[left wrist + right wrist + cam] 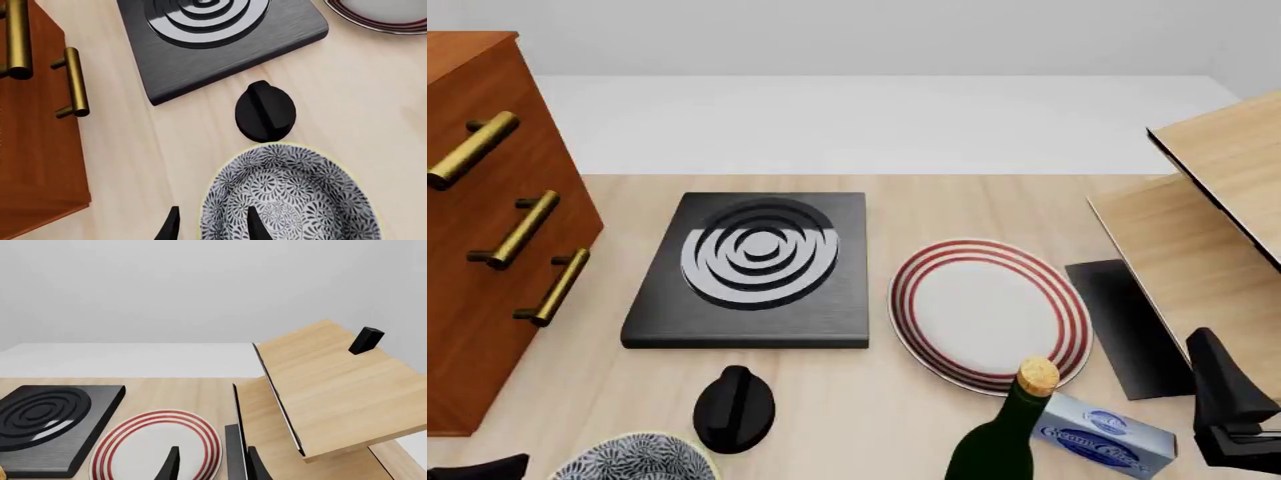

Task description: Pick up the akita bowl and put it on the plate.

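Front view showed me the akita bowl [641, 458] at the table's near edge, nothing in it; plate [990, 312] bare, well apart. My left gripper [210, 225] straddled its rim, fingers apart. Black knob [735, 408] and wine bottle [1006, 440] stood between. Right gripper [210, 465] spread, holding nothing.

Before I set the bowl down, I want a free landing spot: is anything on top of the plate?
The plate looks bare, but the bottle in front hides part of its near rim.
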### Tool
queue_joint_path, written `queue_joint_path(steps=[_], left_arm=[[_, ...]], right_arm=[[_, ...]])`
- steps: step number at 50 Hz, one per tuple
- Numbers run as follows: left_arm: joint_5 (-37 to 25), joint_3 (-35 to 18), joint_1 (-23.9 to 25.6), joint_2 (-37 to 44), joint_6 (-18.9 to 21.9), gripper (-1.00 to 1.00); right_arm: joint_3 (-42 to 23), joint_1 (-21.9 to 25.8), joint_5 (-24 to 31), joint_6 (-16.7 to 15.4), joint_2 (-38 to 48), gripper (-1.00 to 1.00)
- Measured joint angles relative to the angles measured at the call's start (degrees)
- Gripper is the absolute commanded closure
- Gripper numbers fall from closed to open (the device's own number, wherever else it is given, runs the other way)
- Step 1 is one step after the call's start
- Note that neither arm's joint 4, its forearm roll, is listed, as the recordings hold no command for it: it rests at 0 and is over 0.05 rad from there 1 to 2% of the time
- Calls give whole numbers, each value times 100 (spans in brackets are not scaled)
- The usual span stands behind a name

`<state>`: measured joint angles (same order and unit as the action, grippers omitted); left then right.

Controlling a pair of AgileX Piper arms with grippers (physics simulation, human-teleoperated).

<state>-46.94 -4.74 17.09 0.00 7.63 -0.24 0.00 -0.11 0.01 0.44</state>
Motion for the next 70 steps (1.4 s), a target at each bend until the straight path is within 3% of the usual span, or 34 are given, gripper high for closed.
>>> queue_joint_path(steps=[70], left_arm=[[131,46,-183,302,147,-100]], right_arm=[[0,0,0,0,0,-100]])
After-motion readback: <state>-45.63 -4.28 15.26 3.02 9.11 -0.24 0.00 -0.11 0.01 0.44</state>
